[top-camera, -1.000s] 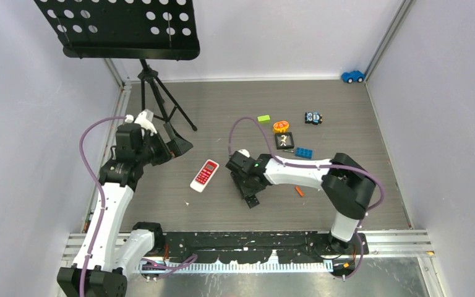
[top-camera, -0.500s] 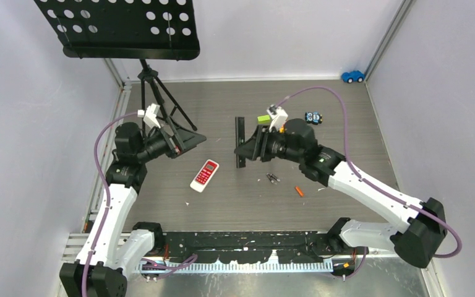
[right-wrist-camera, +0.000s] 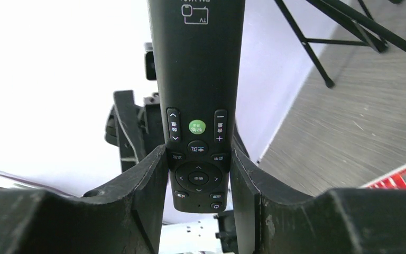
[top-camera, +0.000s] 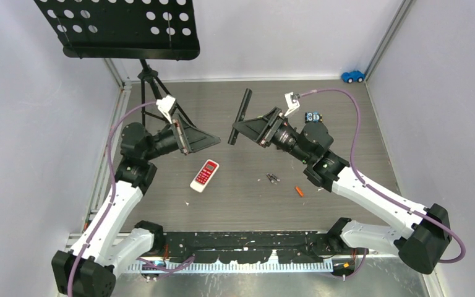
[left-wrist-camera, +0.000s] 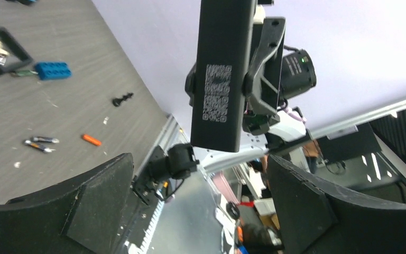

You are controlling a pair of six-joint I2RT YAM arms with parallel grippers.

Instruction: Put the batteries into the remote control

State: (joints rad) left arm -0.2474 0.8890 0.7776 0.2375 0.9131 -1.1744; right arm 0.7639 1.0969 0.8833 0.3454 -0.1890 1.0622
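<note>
The black remote (top-camera: pixel 243 110) is up in the air over the middle of the table (top-camera: pixel 359 136), one end clamped in the right gripper (right-wrist-camera: pixel 198 153). The batteries, a dark pair (top-camera: pixel 273 179) and an orange one (top-camera: pixel 299 191), lie below, nearer the near edge. The left gripper (top-camera: pixel 210 140) faces the remote, spread wide.

Black remote (top-camera: pixel 243 113) higher, now tilted.

Pale lilac walls (top-camera: pixel 253 37) are rising behind and beside the black music stand (top-camera: pixel 124 25), which is standing on grey wood-grain flooring (top-camera: pixel 210 102).
</note>
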